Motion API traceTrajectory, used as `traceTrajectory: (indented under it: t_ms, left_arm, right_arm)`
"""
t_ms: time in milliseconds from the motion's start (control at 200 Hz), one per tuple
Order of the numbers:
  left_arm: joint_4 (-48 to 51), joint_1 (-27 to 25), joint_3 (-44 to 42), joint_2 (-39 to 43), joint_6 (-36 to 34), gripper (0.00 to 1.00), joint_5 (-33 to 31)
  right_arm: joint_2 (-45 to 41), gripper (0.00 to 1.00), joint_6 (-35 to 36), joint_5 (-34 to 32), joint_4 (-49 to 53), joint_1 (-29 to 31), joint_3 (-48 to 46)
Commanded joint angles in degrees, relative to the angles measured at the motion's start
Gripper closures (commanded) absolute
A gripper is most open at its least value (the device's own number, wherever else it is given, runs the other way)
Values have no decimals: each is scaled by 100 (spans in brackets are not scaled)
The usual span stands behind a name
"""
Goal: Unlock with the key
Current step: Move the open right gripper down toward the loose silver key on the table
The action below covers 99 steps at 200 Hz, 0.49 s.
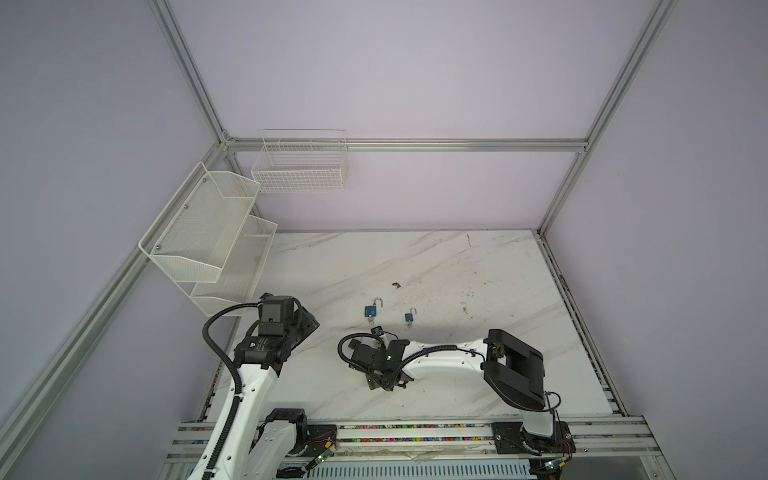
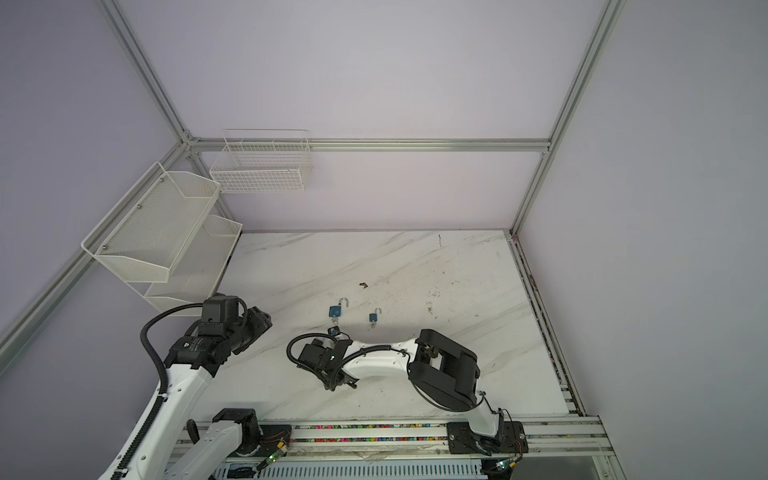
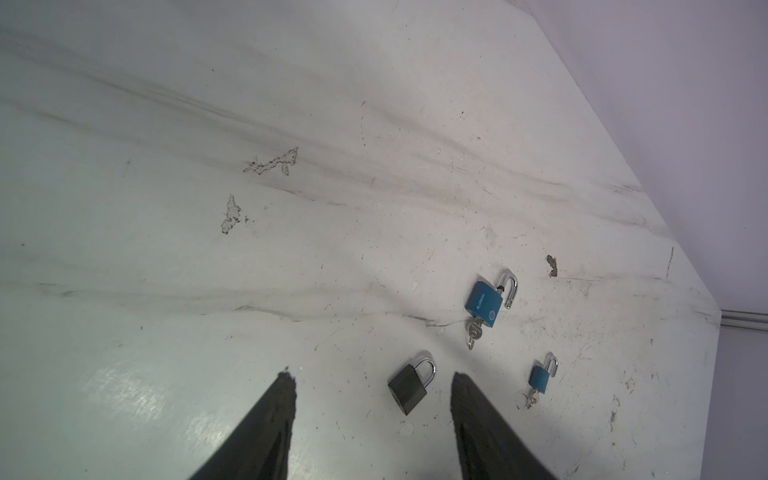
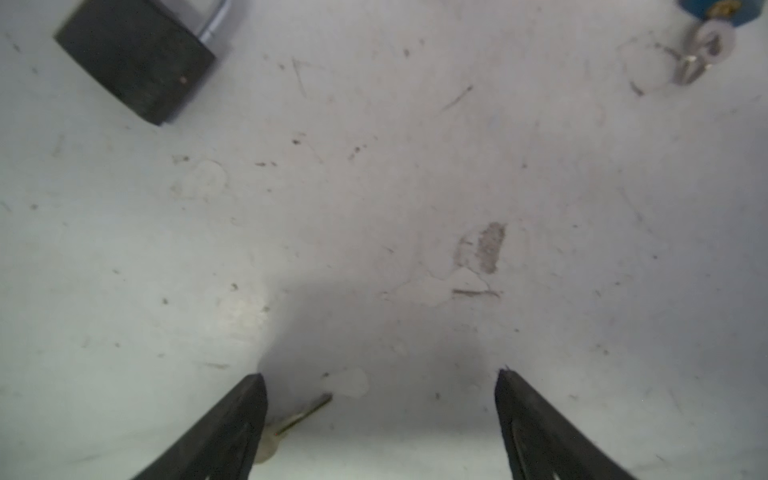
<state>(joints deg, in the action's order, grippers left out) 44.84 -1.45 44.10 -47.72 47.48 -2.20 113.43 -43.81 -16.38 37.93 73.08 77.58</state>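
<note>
R gripper (image 4: 381,374) jaws wide, key (image 4: 307,411) beside it, R wrist view only

Soft, even light falls from overhead on my table (image 1: 457,266); both top views are sharp. My left wrist view is crisp, with a pale sheen beside my left finger (image 3: 266,428). My right wrist view is blurred: the black padlock (image 4: 137,62) smears, and grey shadow pools under my right gripper (image 4: 381,374).

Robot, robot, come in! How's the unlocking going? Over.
Both open, empty: left gripper, right gripper. Shut: black padlock; loose key lying by right gripper. Nearby: big blue padlock, small blue padlock, both open, keys in.
</note>
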Motion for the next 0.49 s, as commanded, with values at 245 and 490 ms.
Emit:
traceTrajectory:
  t_ms: [245,490]
  left_arm:
    - [-2,40,-100,113,327,40,206]
    - [-56,47,-11,109,16,39,501]
  right_arm:
    - [-447,14,175,519,522,-125,175]
    - [-12,14,-209,339,734,152,661]
